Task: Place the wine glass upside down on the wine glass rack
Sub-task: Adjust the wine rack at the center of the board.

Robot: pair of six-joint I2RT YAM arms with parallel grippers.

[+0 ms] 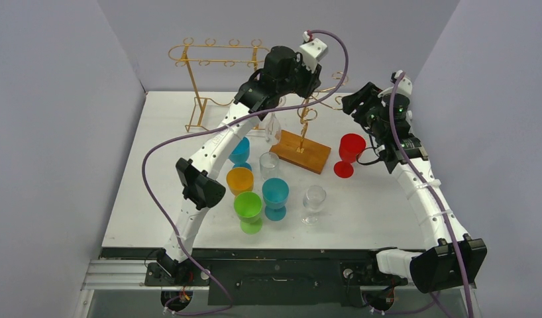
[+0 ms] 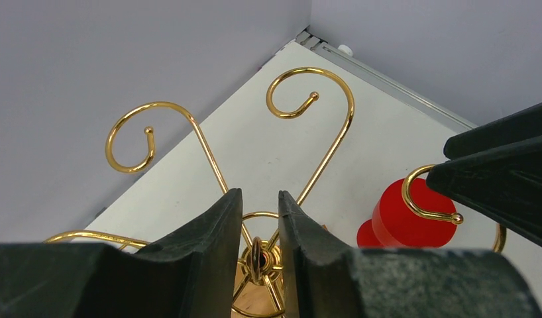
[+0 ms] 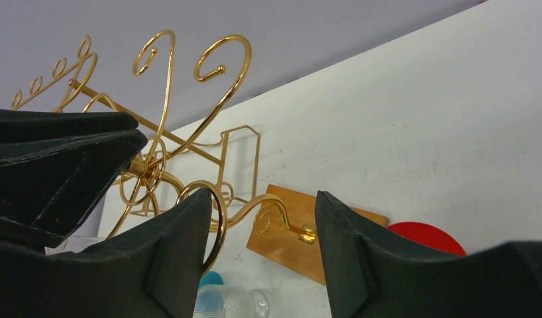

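Now, left gripper: fingers only a narrow slit apart, and we see nothing held between them.
wine glass rack: its gold hub shows through that slit, with two curled hooks beyond the fingertips.
right gripper: fingers well apart, gripping nothing; a gold curl lies against one finger's inner edge.
wine glass: clear, below the left fingers, just beside the wooden base; hanging or standing, we cannot tell.
red glass: upright below the right fingers.
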